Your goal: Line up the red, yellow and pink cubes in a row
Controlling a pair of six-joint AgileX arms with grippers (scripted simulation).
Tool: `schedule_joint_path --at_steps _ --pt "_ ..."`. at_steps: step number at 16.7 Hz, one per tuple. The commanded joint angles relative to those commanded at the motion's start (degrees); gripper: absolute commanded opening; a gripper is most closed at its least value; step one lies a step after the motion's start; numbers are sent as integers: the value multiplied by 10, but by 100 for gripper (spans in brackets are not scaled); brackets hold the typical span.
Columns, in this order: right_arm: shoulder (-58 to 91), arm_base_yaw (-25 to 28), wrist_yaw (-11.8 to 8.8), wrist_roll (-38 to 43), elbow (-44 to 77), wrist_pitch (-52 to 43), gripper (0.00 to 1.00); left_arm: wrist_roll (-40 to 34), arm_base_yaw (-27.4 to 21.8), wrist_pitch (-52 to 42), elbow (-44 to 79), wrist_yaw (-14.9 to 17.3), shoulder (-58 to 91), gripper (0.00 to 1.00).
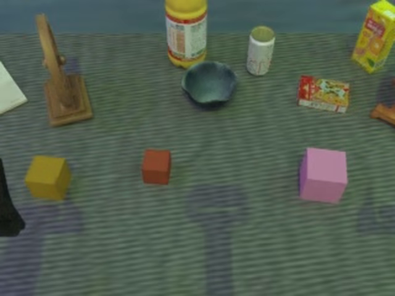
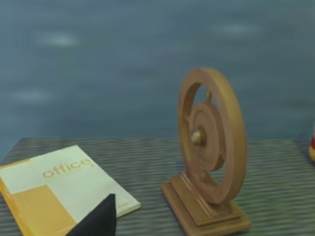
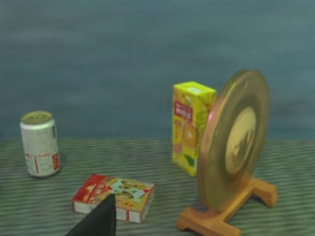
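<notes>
Three matte cubes lie well apart across the bench: the mustard-yellow cube at left, the small orange-red cube centre-left, the large light-pink cube at right. Neither gripper holds anything. The risk: the left arm's dark tip, close beside the yellow cube, could nudge it aside.

grey ribbed table before blue-grey wall
</notes>
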Motion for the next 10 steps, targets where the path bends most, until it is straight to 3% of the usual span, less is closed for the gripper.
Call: schedule_joint_path --at_steps 5,10 --pt "0 0 0 0 0 0 100 -9 -9 -22 35 0 35 100" --pt "0 0 0 0 0 0 100 -43 -54 -126 203 1 216 100"
